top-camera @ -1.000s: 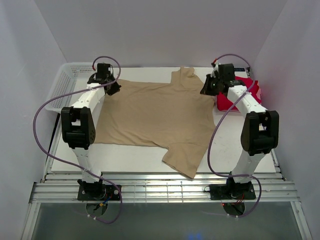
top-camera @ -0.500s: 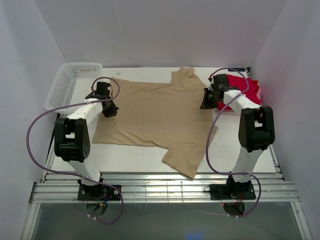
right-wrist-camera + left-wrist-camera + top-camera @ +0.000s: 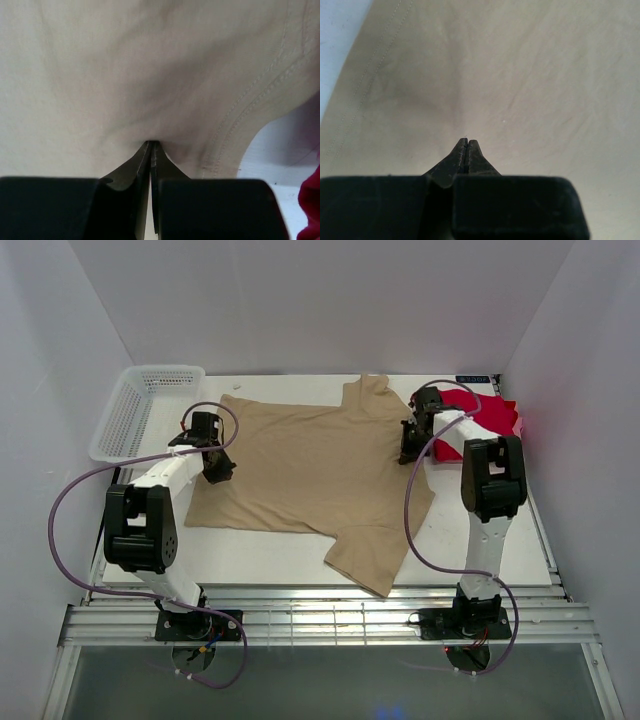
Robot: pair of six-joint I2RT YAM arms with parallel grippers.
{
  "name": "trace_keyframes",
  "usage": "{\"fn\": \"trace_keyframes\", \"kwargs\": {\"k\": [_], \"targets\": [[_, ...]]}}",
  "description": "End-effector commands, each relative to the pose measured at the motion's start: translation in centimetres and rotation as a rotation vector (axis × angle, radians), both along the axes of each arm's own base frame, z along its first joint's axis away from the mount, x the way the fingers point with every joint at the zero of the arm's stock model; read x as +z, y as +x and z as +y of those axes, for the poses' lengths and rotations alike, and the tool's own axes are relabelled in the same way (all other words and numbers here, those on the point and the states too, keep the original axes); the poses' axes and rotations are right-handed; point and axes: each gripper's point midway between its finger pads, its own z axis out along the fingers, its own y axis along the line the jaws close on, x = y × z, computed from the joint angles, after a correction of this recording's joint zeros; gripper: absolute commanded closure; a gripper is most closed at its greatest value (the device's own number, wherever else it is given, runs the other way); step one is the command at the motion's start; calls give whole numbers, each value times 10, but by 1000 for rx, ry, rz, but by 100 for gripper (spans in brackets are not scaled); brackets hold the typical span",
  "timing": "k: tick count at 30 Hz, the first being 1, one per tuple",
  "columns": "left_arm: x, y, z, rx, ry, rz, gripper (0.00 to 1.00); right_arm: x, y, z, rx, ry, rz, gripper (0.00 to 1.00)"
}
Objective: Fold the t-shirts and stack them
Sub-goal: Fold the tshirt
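Tan t-shirt [image 3: 310, 470] lies spread flat on the white worktop [image 3: 260, 555], one sleeve nearest the arm bases, the other sleeve at the far edge. Left pincer [image 3: 218, 465] is clenched tight, tips hovering just above the shirt near its left edge; right pincer [image 3: 408, 452] is clenched too, tips down on the cloth by the right-side sleeve seam, cloth puckering there, can't tell if any is nipped. Farther back, red t-shirt [image 3: 495, 415] sits bunched at the far right corner behind the right arm, white mesh basket [image 3: 140, 410] at far left.
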Motion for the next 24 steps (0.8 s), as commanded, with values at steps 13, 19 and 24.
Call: {"fn": "trace_keyframes", "kwargs": {"k": [13, 19, 24], "targets": [[27, -22, 5, 30, 0, -60, 100, -9, 59, -30, 6, -243, 22, 92], [48, -21, 17, 32, 66, -110, 100, 48, 77, -14, 32, -146, -167, 92], [58, -47, 40, 96, 177, -10, 92, 125, 65, -8, 32, -83, -359, 63]]}}
